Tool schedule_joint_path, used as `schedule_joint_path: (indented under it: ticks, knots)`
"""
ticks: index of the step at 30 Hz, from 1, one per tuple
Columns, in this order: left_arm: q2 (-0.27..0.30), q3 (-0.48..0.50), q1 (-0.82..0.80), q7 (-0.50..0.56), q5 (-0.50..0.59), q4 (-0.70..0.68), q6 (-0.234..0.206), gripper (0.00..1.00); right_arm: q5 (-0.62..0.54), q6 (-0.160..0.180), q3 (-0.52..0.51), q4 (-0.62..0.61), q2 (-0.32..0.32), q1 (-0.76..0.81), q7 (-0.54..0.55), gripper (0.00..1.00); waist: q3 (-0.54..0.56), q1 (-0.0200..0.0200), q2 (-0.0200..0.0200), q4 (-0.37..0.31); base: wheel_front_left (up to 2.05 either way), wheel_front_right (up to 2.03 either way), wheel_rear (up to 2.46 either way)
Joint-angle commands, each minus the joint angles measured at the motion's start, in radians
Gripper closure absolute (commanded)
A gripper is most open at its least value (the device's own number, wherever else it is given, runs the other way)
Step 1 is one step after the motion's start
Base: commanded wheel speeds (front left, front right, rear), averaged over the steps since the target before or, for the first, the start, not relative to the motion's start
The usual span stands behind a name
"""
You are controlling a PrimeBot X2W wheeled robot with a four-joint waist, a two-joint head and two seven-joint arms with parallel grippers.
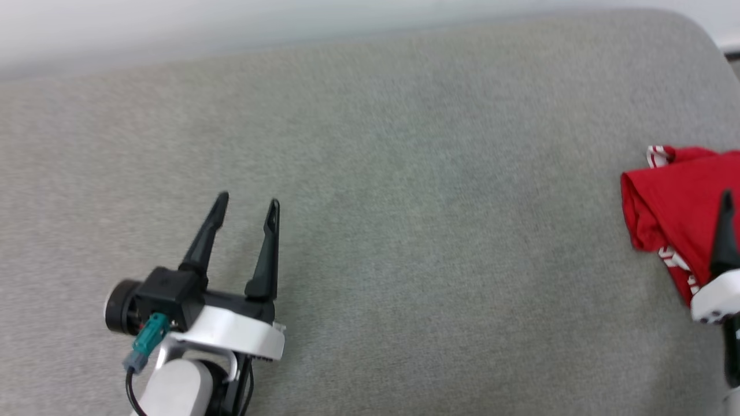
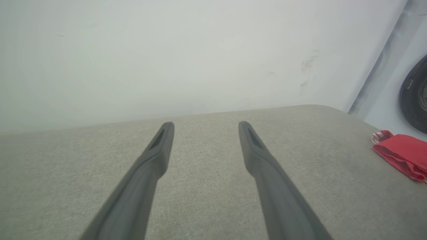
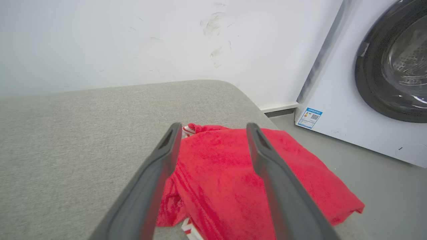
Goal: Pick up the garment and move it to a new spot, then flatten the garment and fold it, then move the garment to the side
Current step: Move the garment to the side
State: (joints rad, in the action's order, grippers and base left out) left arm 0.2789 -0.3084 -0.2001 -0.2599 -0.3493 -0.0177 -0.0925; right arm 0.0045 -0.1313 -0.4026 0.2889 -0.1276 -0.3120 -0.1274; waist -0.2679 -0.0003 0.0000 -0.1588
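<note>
**Red garment bunched at the bench's right edge, both claws open**

The garment (image 1: 670, 202) lies in a loose, folded heap at the right side of the grey fabric-covered bench (image 1: 370, 173), near its rounded far corner. Only plain red cloth and short bits of white-and-red striped trim show. The head view cuts the heap off at the frame's right edge. In the right wrist view the garment (image 3: 227, 173) covers the bench's edge, so whether it hangs over cannot be told.

The right claw (image 3: 214, 126) is over the heap with its two fingers spread wide and red cloth visible between them. The fingers do not touch the cloth. In the head view just one dark finger (image 1: 724, 237) of it shows against the red.

The left claw (image 1: 248, 202) is well apart from the garment, over bare bench at the lower left, fingers spread and holding nothing. Its own camera sees the left claw (image 2: 205, 125) pointing toward the pale wall (image 2: 166, 50), with the garment (image 2: 402, 151) small at the right edge.

Beyond the bench, a white washing machine (image 3: 350, 110) with a dark round door (image 3: 393, 60) stands on the grey floor (image 3: 383, 186).
</note>
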Motion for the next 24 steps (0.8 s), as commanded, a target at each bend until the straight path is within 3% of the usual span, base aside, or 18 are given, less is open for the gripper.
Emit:
schedule_joint_path:
  ticks: [1,13,24]
  knots:
    - [-0.004,0.006,0.017,-0.005,-0.005,0.005,-0.006,0.00,0.008,0.001,0.011,-0.017,0.008,0.022,-0.005,0.00,0.049,0.0003,0.0000,0.033,0.00,0.00,0.00]
    - [-0.036,0.052,0.117,-0.005,0.013,0.066,-0.015,0.00,0.088,0.001,0.197,-0.223,0.069,0.246,0.053,0.00,0.183,0.0003,0.0000,0.151,0.00,0.00,0.00]
    - [-0.040,0.077,0.201,-0.005,0.031,0.107,-0.002,0.00,0.116,0.001,0.289,-0.379,0.078,0.416,0.119,0.00,0.283,0.0003,0.0000,0.167,0.00,0.00,0.00]
